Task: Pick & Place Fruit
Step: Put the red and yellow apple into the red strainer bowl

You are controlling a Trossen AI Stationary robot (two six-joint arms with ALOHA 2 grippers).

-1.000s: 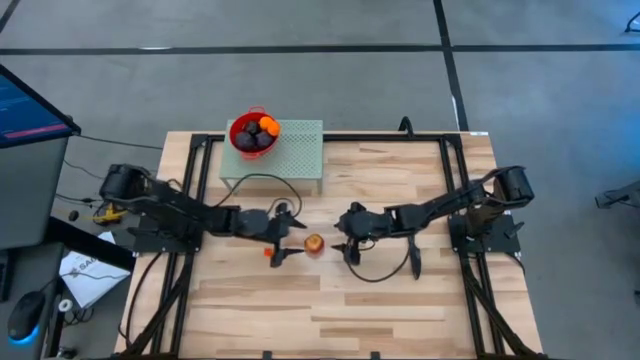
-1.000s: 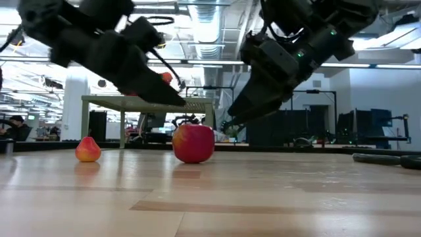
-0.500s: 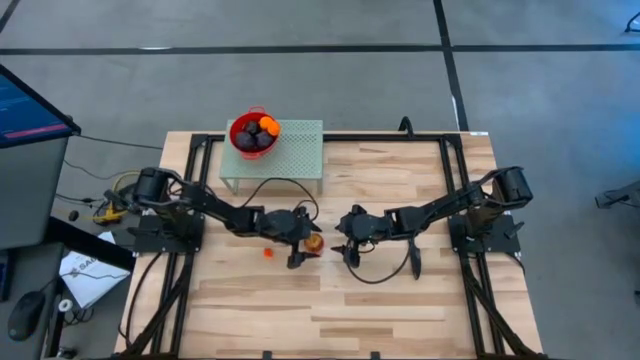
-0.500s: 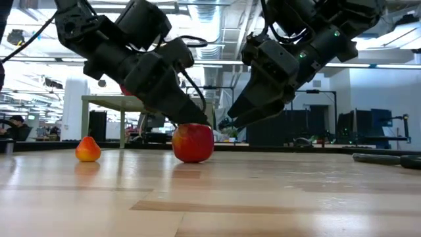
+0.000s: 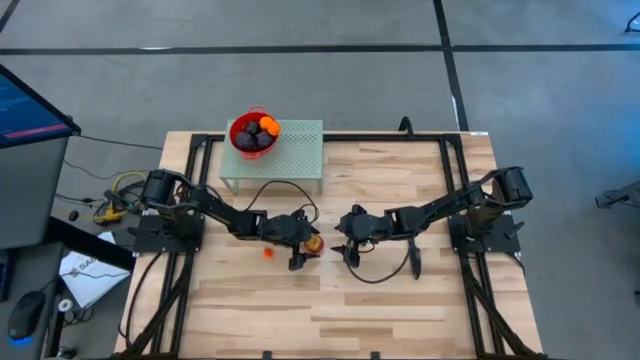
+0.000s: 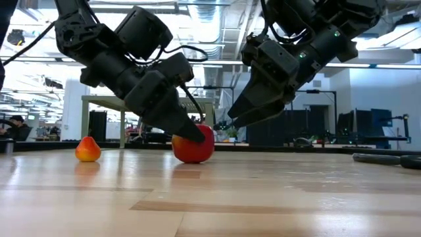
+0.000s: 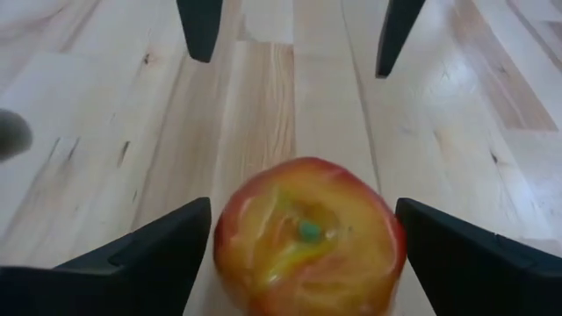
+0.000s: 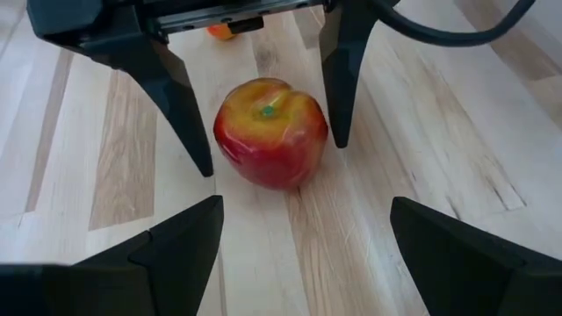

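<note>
L gripper spread wide astride apple, not touching; R gripper spread nearby.

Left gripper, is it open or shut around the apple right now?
Open. The left gripper straddles the apple, with its fingers close beside the fruit.

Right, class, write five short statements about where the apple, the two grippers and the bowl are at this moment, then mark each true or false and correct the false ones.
1. The left gripper has its open fingers on either side of the apple. True.
2. The apple is lifted clear of the table. False: it rests on the wood.
3. The right gripper is shut on the apple. False: it is open and apart from it.
4. The red bowl holding fruit sits on a green stand. True.
5. The small orange fruit is inside the bowl. False: it lies on the table.
</note>
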